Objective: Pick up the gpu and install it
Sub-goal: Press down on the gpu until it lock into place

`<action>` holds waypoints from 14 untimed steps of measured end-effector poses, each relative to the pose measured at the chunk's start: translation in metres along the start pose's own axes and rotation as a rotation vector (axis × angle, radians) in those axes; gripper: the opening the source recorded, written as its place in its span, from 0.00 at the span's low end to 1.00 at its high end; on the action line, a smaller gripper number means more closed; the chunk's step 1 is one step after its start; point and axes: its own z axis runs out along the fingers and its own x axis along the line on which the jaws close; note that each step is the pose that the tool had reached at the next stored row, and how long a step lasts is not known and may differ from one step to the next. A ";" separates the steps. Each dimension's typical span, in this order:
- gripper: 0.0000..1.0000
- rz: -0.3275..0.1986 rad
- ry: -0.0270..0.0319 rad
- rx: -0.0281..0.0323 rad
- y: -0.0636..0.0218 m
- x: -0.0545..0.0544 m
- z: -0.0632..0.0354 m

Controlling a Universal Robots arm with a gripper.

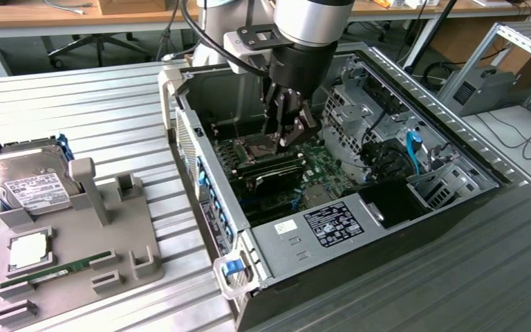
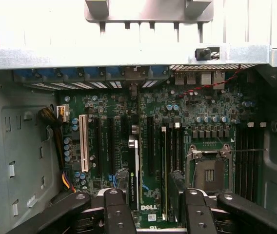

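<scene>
The end effector (image 1: 289, 131) hangs inside the open case (image 1: 339, 228), low over the motherboard (image 1: 317, 169); the arm comes down from the top of the exterior view.

In the wrist view the end effector (image 2: 155, 197) has its jaws spread wide; 2 dark fingers (image 2: 115, 209) show along the picture's edge with a broad gap between them; nothing is clamped across that gap.

The gpu (image 2: 137, 170) stands on edge on the motherboard (image 2: 202, 112), in line with the long black slots and seen from above as a thin pale strip; a small label sits on the board just beside it; it lies within the gap between the 2 fingers, much nearer 1 finger than the other; whether that nearer finger touches it cannot be told; the far finger is well apart from it.

Around the gpu: a white slot (image 2: 84, 144) lies several slots away on 1 side; the bare CPU socket (image 2: 209, 170) lies on the other side, near the far finger; the case's rear wall with its blue clips (image 2: 94, 74) runs across the slot ends.

In the exterior view the case lies on its side on the ribbed desk (image 1: 90, 104); a grey tray (image 1: 72, 263) sits at the exterior view's left, well apart from the end effector; it carries a hard drive (image 1: 30, 183), a square chip (image 1: 28, 250) and a green memory stick (image 1: 53, 273).
</scene>
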 end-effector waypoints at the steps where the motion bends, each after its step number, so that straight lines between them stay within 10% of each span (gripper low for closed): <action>1: 0.46 0.000 0.0000 0.0000 0.0000 0.000 0.0000; 14: 0.11 0.000 0.0000 0.0000 0.0000 0.000 0.0000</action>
